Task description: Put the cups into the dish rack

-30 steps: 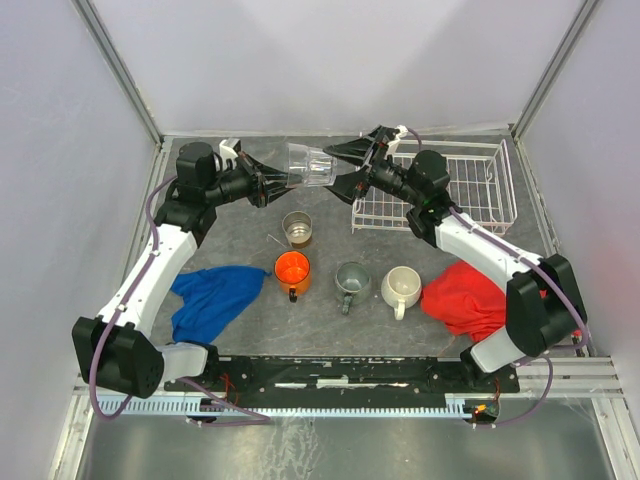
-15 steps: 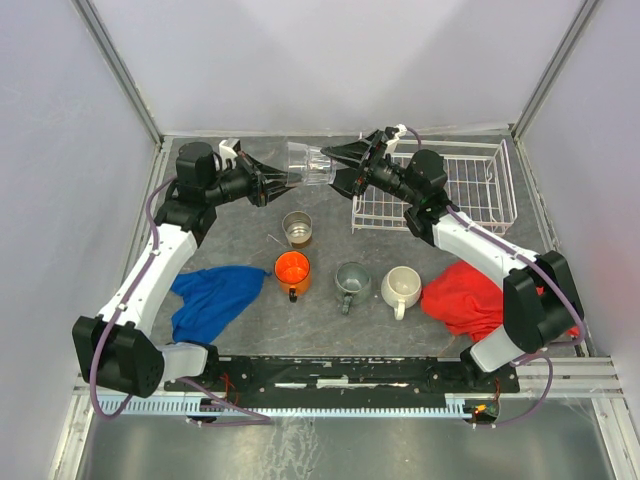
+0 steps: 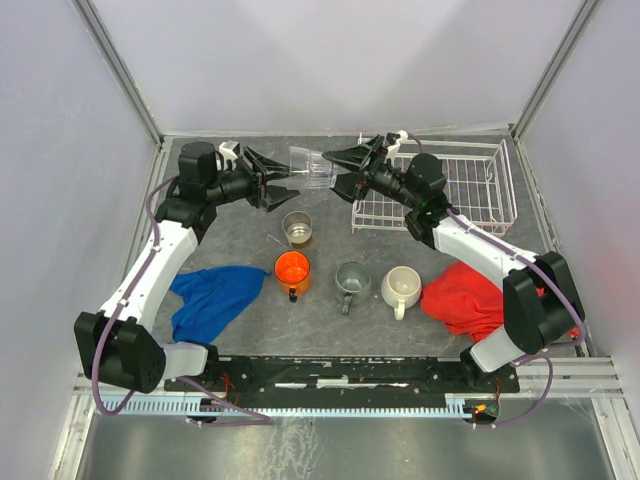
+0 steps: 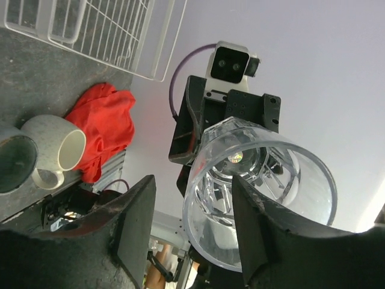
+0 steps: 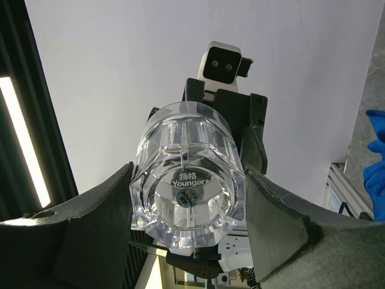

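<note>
Step in hand: mid-air handover of the clear tumbler [image 3: 312, 167], held lying on its side above the far edge of the table, about midway along it
Left gripper [image 3: 282, 183]: jaws spread; in the left wrist view its fingers [image 4: 135, 223] flank the open rim loosely, and I judge they no longer carry the glass
Right gripper [image 3: 332, 170]: pinching the tumbler's thick base, its fingers [image 5: 277, 223] pressed against both sides
Dish rack [image 3: 509, 190]: far right corner, no cup visible inside
Waiting cups: tan cup [image 3: 297, 228], orange mug [image 3: 292, 270], grey-green mug [image 3: 352, 280] and cream mug [image 3: 401, 287] stand in the middle of the table
Progress: early, by my reading
Next move calls for: left arm backing clear toward the left edge, then right arm swinging the glass over the rack, turning it and lowering gently
</note>
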